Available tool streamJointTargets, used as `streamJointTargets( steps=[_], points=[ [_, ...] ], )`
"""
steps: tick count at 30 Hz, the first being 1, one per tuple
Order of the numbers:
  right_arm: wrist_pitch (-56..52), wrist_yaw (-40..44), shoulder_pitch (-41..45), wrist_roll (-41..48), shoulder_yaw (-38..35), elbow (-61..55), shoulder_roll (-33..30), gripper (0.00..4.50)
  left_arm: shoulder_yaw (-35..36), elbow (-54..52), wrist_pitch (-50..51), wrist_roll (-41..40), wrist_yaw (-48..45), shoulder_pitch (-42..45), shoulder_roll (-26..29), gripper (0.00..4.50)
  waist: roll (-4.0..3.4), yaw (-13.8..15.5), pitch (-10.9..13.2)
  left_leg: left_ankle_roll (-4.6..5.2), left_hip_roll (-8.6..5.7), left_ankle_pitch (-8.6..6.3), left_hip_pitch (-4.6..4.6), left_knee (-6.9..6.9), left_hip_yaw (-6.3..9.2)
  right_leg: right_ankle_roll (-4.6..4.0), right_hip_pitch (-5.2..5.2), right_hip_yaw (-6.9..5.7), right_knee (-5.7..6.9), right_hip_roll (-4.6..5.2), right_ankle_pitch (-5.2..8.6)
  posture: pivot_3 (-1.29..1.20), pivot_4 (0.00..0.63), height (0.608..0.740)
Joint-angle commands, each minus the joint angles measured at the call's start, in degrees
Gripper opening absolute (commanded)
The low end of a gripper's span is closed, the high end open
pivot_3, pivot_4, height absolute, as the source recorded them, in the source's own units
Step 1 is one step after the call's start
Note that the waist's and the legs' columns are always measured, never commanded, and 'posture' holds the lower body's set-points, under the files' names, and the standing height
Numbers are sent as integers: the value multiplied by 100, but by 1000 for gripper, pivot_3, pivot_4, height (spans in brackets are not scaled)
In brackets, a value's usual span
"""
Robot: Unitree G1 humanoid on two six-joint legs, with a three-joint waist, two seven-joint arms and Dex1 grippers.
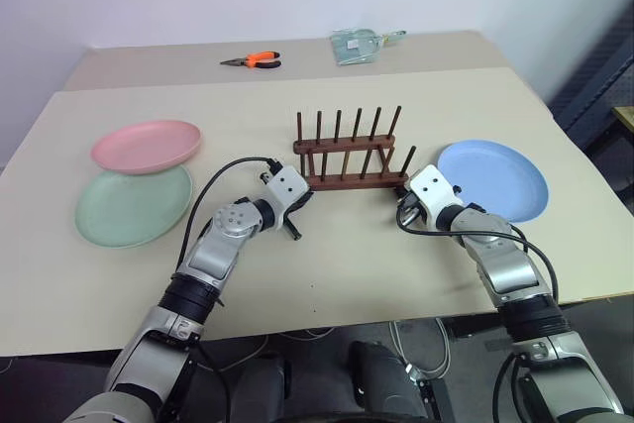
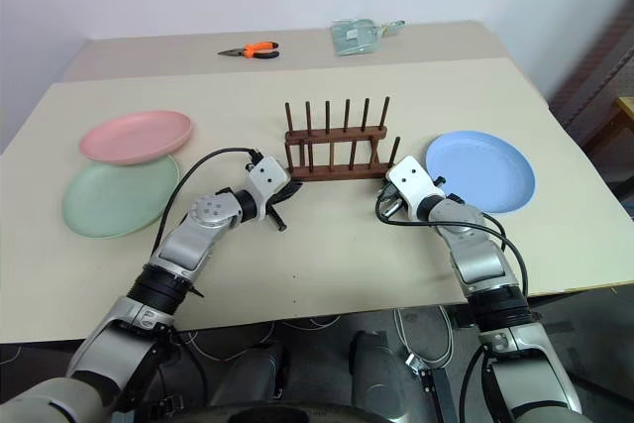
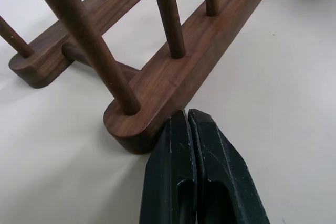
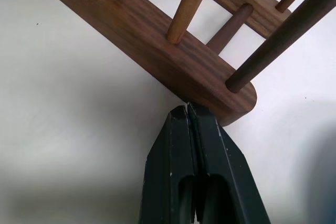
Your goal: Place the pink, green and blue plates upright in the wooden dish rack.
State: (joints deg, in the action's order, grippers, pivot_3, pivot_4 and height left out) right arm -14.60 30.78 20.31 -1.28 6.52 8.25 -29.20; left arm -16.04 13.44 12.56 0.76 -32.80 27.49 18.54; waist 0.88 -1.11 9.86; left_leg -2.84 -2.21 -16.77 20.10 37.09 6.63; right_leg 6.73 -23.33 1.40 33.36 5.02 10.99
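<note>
At mid-table, your left gripper [image 3: 187,116] and right gripper [image 4: 187,109], both pressed together, touch opposite ends of the wooden dish rack [image 1: 349,159]; your pink plate [image 1: 147,146] overlaps the green plate [image 1: 133,207] left, blue plate [image 1: 493,180] right.

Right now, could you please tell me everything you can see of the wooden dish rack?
The wooden dish rack is small, dark brown, grain visible: two parallel rails joined by a crossbar, each with a row of thin upright pegs. It stands level mid-table, empty of plates. The shut left gripper has its tips against one end of the near rail; the shut right gripper meets the other end.
</note>
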Motion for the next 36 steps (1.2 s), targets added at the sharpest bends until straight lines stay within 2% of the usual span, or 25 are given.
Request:
streamJointTargets(
  steps=[1, 2, 4, 6, 8, 9, 10, 13, 16, 21, 26, 29, 34, 35, 36],
  points=[
    [21, 645, -212, 526, -270, -777, -259, 503, 276, -692, 409, -450, -508, -602, 301, 0, -1, -9, 0, 0, 0, 0, 1, -2, 0, 2, -1, 0, 0, 0, 1, 0, 150, 740],
    [-57, 832, -292, 741, -353, -1045, -311, 808, 512, -1124, 665, -873, -722, -804, 373, 250, -3, -22, 1, 0, 2, 0, 5, -5, -1, 3, -7, 1, -1, 0, 1, 0, 150, 740],
    [-366, 1117, -435, 1187, -515, -1636, -388, 1736, 1497, -2002, 1384, -2219, -827, -1076, 321, 859, -7, -28, 5, 1, 5, -1, 9, -7, -2, 5, -12, 2, -1, 0, 3, 0, 150, 740],
    [-554, 1245, -531, 1412, -573, -2072, -437, 2701, 2557, -2228, 1724, -2945, -172, -920, 121, 1802, -1, 16, 14, 1, 6, -1, 24, -4, 2, 5, -23, 1, 0, 1, 3, 0, 150, 740],
    [-646, 1210, -553, 1433, -573, -2247, -424, 3577, 3135, -2105, 1954, -2976, 686, -603, 4, 2743, 6, 65, 16, 0, 5, 0, 29, 9, 16, 8, -20, -10, 1, 0, 7, 0, 150, 740],
    [-681, 1206, -549, 1437, -544, -2289, -410, 4165, 3330, -2032, 1975, -2795, 1193, -396, -17, 3293, 10, 75, 14, 0, 5, 0, 25, 15, 23, 14, -9, -17, 1, -1, 12, 0, 150, 740],
    [-657, 1228, -538, 1415, -481, -2290, -400, 4500, 3566, -1901, 2085, -2469, 1992, -61, -42, 3741, 10, 79, 14, 0, 2, 0, 19, 16, 25, 12, -1, -20, -2, -1, 15, 0, 150, 740],
    [-571, 1256, -454, 1334, -347, -2128, -352, 4500, 4361, -1599, 2391, -1878, 4177, 771, -270, 3741, 16, 61, 15, -1, -4, 0, 18, 16, 25, 21, 8, -18, -12, 1, 14, 0, 150, 740],
    [-477, 1267, -347, 1273, -251, -1947, -316, 4500, 5032, -1650, 2718, -1705, 5490, 1149, -502, 3741, 18, 31, 14, -5, -7, 1, 24, 6, 19, 21, -4, -11, -18, 3, -4, 0, 150, 740],
    [-354, 1278, -282, 1232, -217, -1800, -297, 4500, 5804, -1598, 3515, -2113, 6194, 1370, -686, 3741, 23, 43, 14, -11, -5, 4, 27, -5, 16, 20, -17, -9, -13, 1, -5, 0, 150, 740],
    [-223, 1216, -316, 1139, -181, -1729, -274, 4500, 6565, -1248, 3990, -2729, 6447, 1585, -774, 3741, 43, 58, 16, -17, -7, 7, 27, 3, 16, 21, -8, -10, -14, 2, -4, 0, 150, 740],
    [-169, 1142, -383, 1072, -159, -1774, -242, 4500, 6773, -870, 3957, -3149, 6227, 1745, -696, 2878, 43, 54, 16, -19, -7, 8, 26, 2, 16, 20, -10, -10, -11, 2, -5, 0, 150, 740],
    [-68, 1023, -452, 964, -172, -1833, -222, 4500, 6682, -479, 3799, -3339, 5995, 1801, -496, 390, 44, 38, 16, -21, -7, 9, 25, 1, 15, 20, -11, -9, -12, 2, -5, 0, 150, 740],
    [-36, 988, -436, 945, -197, -1828, -216, 4500, 6648, -430, 3783, -3378, 5950, 1805, -475, 22, 44, 35, 16, -21, -6, 9, 25, -1, 15, 20, -12, -9, -11, 2, -5, 0, 150, 740],
    [-58, 997, -392, 1002, -258, -1845, -217, 4500, 6477, -480, 3748, -3443, 5689, 1794, -457, 22, 43, 34, 16, -22, -6, 9, 25, -1, 15, 20, -13, -9, -11, 1, -5, 0, 150, 740]
  ],
)
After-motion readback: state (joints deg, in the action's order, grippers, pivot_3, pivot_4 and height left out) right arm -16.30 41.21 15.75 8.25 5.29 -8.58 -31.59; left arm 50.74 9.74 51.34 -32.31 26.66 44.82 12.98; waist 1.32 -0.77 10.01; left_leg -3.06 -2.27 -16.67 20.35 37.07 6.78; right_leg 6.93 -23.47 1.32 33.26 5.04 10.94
